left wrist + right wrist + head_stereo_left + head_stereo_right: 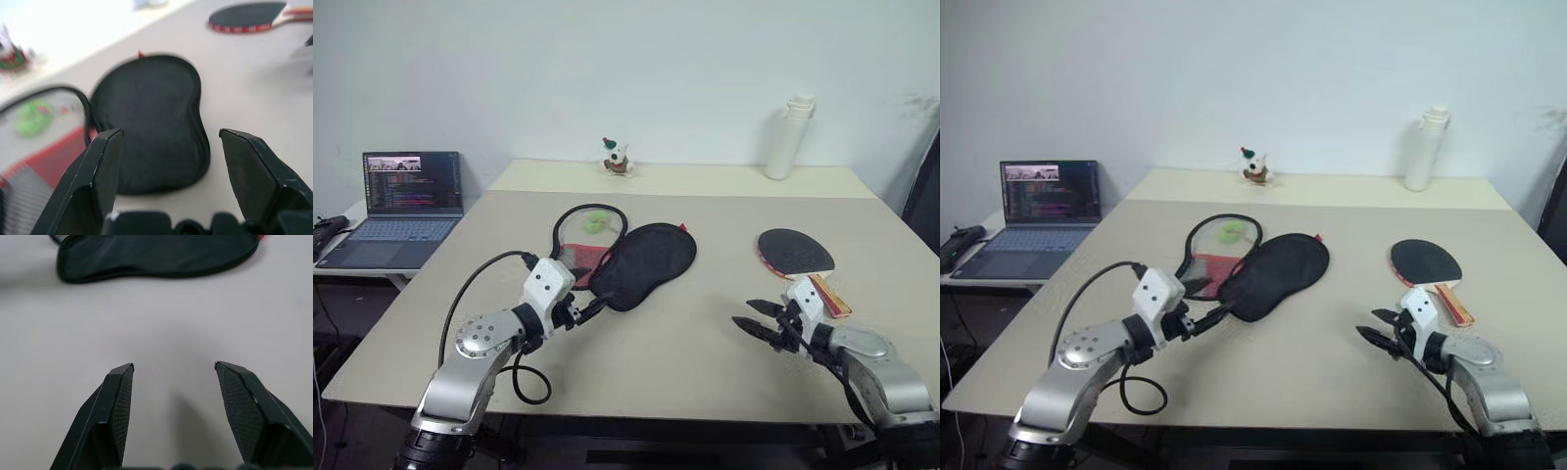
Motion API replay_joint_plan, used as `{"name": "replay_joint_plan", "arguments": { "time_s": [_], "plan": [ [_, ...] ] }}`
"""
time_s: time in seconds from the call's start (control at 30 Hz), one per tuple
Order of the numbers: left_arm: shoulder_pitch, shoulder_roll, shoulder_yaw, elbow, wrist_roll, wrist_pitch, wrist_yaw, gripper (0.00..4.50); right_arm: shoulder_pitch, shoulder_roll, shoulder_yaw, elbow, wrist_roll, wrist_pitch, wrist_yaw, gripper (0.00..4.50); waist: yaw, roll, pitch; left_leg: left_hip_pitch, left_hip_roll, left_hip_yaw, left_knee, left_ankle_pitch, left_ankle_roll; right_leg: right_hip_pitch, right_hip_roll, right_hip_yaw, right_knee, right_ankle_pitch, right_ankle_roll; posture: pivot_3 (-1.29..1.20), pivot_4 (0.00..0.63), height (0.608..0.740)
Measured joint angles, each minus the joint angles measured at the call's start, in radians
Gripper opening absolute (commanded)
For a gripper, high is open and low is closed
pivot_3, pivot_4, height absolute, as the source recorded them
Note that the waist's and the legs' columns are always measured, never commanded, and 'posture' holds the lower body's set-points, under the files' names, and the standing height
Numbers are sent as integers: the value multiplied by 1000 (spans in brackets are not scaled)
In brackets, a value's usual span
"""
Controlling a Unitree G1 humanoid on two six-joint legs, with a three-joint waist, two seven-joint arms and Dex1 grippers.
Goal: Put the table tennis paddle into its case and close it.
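Pale beige table (705,352) against a white wall carries my work. My left jaws (590,311) stand spread, empty, just at the near edge of the case (641,262), which lies unzipped and folded open, its black flap to the right, its red and mesh inside showing with a green pompom (597,221). My right jaws (759,321) are spread too, holding nothing, near the paddle (798,255), which lies flat, black face up, well apart from the case. No writing is readable on either
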Motion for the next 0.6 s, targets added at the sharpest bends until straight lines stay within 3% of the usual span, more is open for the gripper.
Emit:
{"name": "replay_joint_plan", "arguments": {
  "time_s": [0.3, 0.43, 0.6],
  "plan": [
    [-90, -67, -69, 109, 16, -39, -31, 3425, 53, -74, -83, -115, 14, 72, -24, 2904, 6, -1, 0, 0, 0, 1, 1, 0, 0, 1, 0, 0, 0, 0, 1, 0, 150, 740],
    [-130, -67, -78, 168, -11, -37, -102, 4373, 58, -74, -86, -167, 32, 99, -48, 2931, 1, -1, 0, 0, 0, 1, 1, 0, 0, 0, 1, 0, 0, 0, 1, 0, 150, 740],
    [-173, -56, -79, 303, -10, -58, -171, 4477, 59, -48, -80, -194, 41, 113, -83, 2931, 0, -1, 0, 0, 0, 1, 1, 0, 0, 0, 2, -1, 0, 0, 1, 0, 150, 740]
  ]
}}
